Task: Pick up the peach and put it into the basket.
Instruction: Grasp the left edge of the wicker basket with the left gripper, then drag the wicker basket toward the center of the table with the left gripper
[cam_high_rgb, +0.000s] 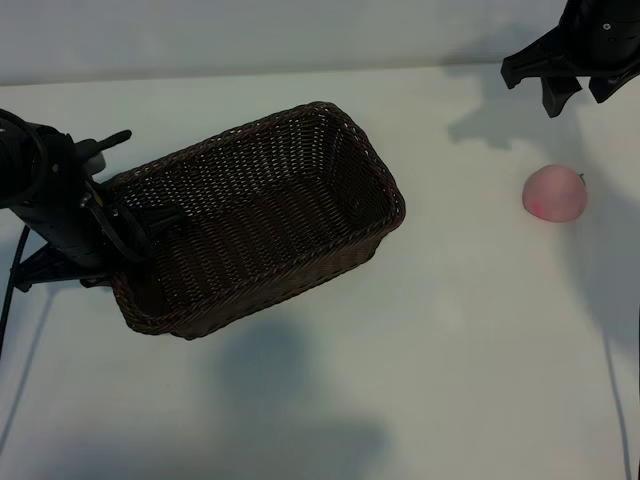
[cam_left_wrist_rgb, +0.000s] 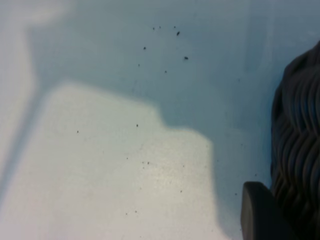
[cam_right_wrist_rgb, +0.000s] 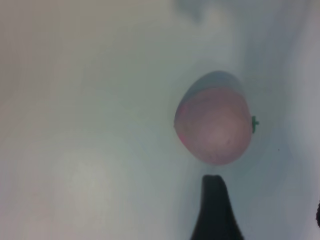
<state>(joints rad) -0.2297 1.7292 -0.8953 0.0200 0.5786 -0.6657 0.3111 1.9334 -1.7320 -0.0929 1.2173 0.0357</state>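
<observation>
1. The left pincer (cam_high_rgb: 135, 222) is at the short end of the basket (cam_high_rgb: 262, 215), right on its rim.
2. One finger (cam_high_rgb: 158, 217) reaches over the rim into the basket. The other finger (cam_left_wrist_rgb: 261, 212) is outside, just beside the woven wall.
3. The fingers sit on both sides of the wall. The pictures do not show if they are squeezing it, so I cannot tell if this pincer is open or closed.
4. The basket sits on the white bench (cam_high_rgb: 420, 350). It is turned at a slant, and it runs away from the left pincer toward the middle of the bench.
5. The right pincer (cam_high_rgb: 580, 92) hangs above the bench at the far corner. Its fingers are spread apart and hold nothing.
6. The peach (cam_high_rgb: 553, 193) lies on the bench near the right pincer, on the side away from the arm and apart from the fingers.
7. In the right wrist view one finger tip (cam_right_wrist_rgb: 215, 210) is just beside the peach and does not touch it.
8. The peach is well apart from the left pincer, past the other end of the basket.
</observation>
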